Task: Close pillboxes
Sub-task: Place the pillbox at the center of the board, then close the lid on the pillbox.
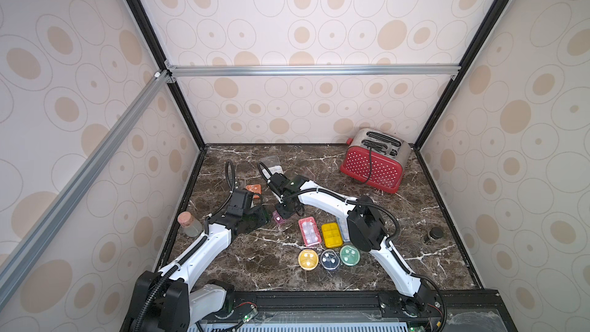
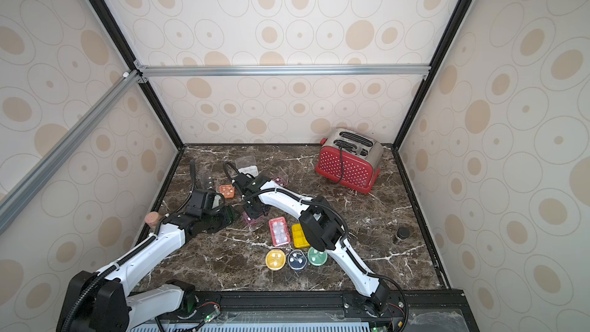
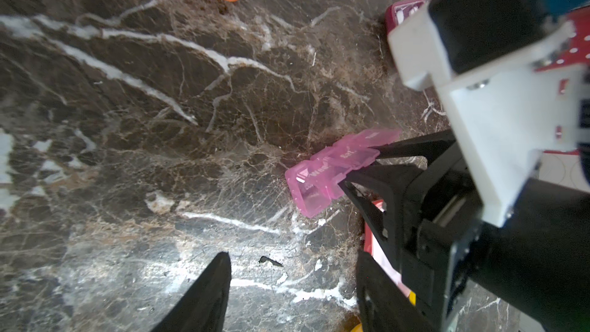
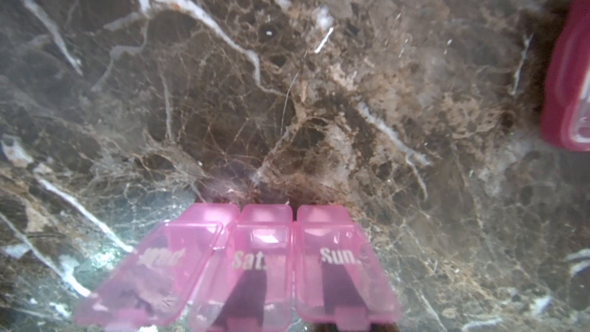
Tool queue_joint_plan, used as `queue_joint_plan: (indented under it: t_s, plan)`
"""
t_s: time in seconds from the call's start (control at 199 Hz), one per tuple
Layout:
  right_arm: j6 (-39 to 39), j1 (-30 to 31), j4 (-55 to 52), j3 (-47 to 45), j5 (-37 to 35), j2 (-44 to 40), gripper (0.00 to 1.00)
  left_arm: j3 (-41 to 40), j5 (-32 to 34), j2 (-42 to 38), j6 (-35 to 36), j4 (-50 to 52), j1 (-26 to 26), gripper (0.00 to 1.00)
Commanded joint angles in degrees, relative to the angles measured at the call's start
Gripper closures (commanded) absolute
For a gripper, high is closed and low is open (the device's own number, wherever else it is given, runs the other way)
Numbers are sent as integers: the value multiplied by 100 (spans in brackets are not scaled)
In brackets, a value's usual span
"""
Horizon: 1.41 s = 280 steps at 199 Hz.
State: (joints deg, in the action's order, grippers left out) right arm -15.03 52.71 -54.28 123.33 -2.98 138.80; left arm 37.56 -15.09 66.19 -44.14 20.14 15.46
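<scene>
On the near centre of the marble tabletop, both top views: red pillbox, yellow pillbox and three round pillboxes lie shut; the far clear pillbox appears lid-up, so work is left. Left wrist view: left gripper spread wide, empty; right gripper slightly parted, tips touching the pink weekly pillbox, just left of the red one. Right wrist view: its end lid looks ajar.

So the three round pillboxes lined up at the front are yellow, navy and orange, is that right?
Not quite. The yellow round pillbox and the navy round pillbox are right, but the third is a green round pillbox, not orange. Both top views show the row at the front.
</scene>
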Motion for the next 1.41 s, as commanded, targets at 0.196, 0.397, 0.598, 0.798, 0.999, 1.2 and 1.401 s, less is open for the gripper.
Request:
queue_joint_plan:
  t_s: [0.196, 0.397, 0.598, 0.798, 0.999, 1.2, 1.401]
  plan:
    - [-112, -71, 340, -1069, 320, -1699, 50, 94, -99, 270, -423, -717, -35, 39]
    - [-732, -863, 1066, -1714, 1531, -2010, 42, -139, 381, 280, -931, -1389, -35, 38]
    - [-800, -1044, 984, -1025, 2139, -1403, 46, -197, 598, 315, -1163, -1606, -35, 39]
    - [-870, -1083, 895, -395, 2549, -730, 45, -407, 522, 553, -1330, -1894, -35, 39]
    - [-782, -1083, 615, -119, 2630, -371, 51, -518, 350, 761, -1388, -2083, -32, 40]
    - [-830, -1086, 991, -794, 2741, -649, 60, -779, 456, 632, -1435, -2178, -30, 40]
    - [-897, -1085, 1284, -1300, 2764, -902, 64, -811, 362, 693, -1472, -2320, -26, 40]
